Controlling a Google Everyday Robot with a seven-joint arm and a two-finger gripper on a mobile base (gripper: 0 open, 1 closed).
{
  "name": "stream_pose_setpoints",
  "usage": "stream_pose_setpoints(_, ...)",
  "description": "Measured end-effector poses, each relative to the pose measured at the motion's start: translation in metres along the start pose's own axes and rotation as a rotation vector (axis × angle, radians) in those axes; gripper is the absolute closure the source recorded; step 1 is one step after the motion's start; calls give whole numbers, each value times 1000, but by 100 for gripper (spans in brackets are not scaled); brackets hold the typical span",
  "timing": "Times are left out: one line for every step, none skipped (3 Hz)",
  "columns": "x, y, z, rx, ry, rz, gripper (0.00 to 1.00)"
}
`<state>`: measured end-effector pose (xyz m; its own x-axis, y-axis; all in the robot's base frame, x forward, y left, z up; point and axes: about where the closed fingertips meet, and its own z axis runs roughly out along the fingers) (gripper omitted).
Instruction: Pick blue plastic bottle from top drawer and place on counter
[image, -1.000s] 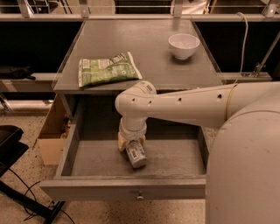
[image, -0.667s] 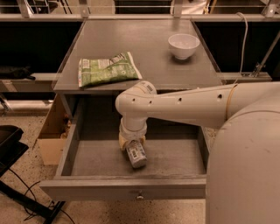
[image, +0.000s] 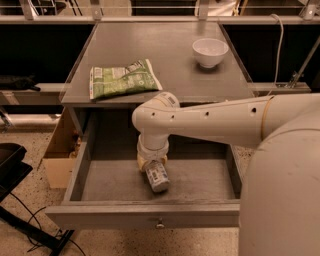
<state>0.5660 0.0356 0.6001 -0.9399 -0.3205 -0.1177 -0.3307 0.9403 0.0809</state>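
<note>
Comparing against the views of the past second, no movement is noted. The gripper (image: 151, 164) remains low inside the open top drawer (image: 145, 215), directly over the blue plastic bottle (image: 158, 176). The bottle lies on its side on the drawer floor near the middle, its upper end hidden under the wrist. The gripper is closed and has hold of the bottle. Judgement: grasp stage, lift not begun. The counter (image: 165, 55) above carries a green snack bag (image: 122, 78) and a white bowl (image: 210, 51).
</note>
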Motion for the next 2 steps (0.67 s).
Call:
stream_pose_setpoints(14,-3,-27,32,-14,-50,100)
stream_pose_setpoints(60,-9,-104,84,-23,-175,100)
